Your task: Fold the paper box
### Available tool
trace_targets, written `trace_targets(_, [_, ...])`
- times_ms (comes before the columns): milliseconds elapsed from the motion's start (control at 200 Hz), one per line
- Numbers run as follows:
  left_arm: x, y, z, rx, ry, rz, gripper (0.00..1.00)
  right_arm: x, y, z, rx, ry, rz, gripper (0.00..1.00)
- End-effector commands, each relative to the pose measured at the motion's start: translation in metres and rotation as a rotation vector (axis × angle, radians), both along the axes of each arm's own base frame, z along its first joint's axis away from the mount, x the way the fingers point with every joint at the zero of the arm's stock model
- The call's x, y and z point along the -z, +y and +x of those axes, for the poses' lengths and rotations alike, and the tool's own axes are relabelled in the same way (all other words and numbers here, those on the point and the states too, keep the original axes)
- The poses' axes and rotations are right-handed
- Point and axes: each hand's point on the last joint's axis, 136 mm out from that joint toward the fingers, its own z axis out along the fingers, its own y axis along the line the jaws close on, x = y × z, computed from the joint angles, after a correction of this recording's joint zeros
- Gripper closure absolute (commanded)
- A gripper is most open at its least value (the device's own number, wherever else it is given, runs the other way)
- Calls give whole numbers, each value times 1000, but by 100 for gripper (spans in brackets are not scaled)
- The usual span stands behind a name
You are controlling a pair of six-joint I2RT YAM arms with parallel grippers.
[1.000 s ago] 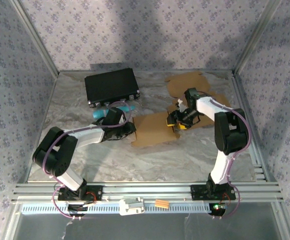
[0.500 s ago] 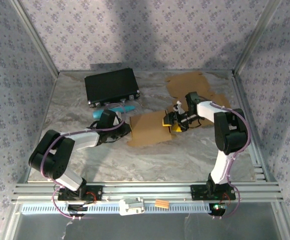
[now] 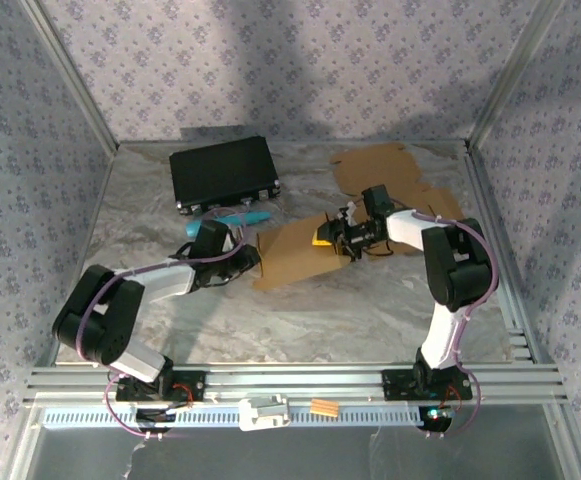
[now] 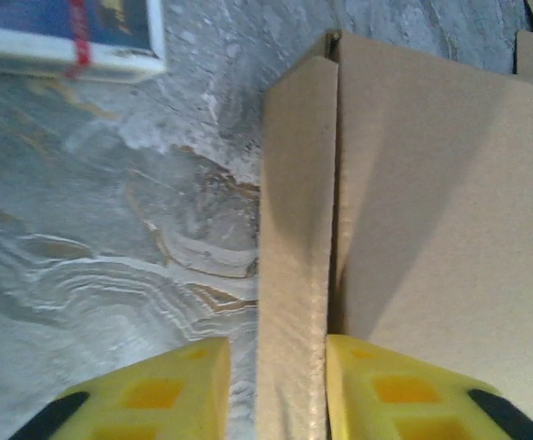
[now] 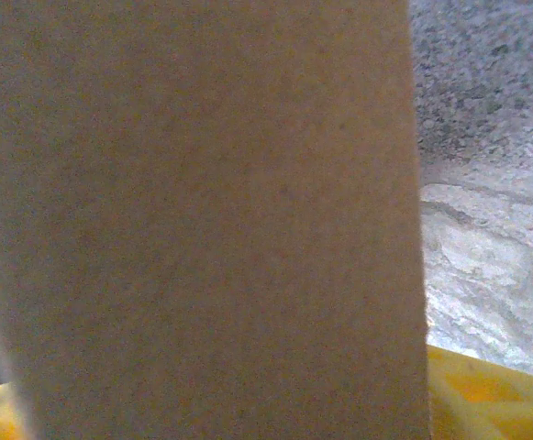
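The paper box is a brown cardboard sheet lying partly folded in the middle of the table. My left gripper is at its left edge. In the left wrist view my left gripper is open and straddles an upright side flap. The right finger touches the flap, while the left finger stands a little apart from it. My right gripper is at the box's right end. A cardboard panel rises close in front of its camera. A yellow finger shows on each side of that panel, and the jaws stand wide.
A second flat cardboard sheet lies at the back right. A black case sits at the back left, with a teal object just in front of it. Metal frame posts and patterned walls close in the table's sides.
The box has slid left and its right end has risen. My right gripper followed it leftward. My left gripper pulled back slightly and loosened its jaws around the flap.
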Motion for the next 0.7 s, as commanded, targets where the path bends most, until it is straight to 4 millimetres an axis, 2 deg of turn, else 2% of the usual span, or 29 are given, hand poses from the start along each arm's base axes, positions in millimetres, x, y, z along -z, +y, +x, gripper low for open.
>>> trace_targets(0, [-35,12,19,-98,-39,-20,60,-16,-5,5,83,141,52,39])
trace_targets(100, [-56,22,30,-184,-54,-54,52,-19,-6,2,98,228,59,41])
trace_targets(205, [-73,27,36,-233,-80,-62,50,-26,-8,1,121,292,43,42])
trace_targets(285, [-94,23,38,-169,-175,-44,50,-30,-9,-5,150,393,41,45])
trace_targets(345, [-119,19,35,-62,-316,43,51,-38,-10,-7,156,468,39,46])
trace_targets(415, [-145,6,21,136,-514,200,50,-41,-11,-18,151,559,26,46])
trace_targets(500, [-166,-24,-14,459,-752,330,50,-45,-13,-27,156,621,11,47])
trace_targets(585, [-174,-49,-59,760,-981,407,47,-46,-16,-35,170,666,3,47])
trace_targets(650, [-173,-56,-78,896,-1088,470,42,-44,-18,-41,179,710,-6,48])
trace_targets(695, [-170,-58,-85,956,-1118,515,39,-42,-19,-44,185,740,-6,48])
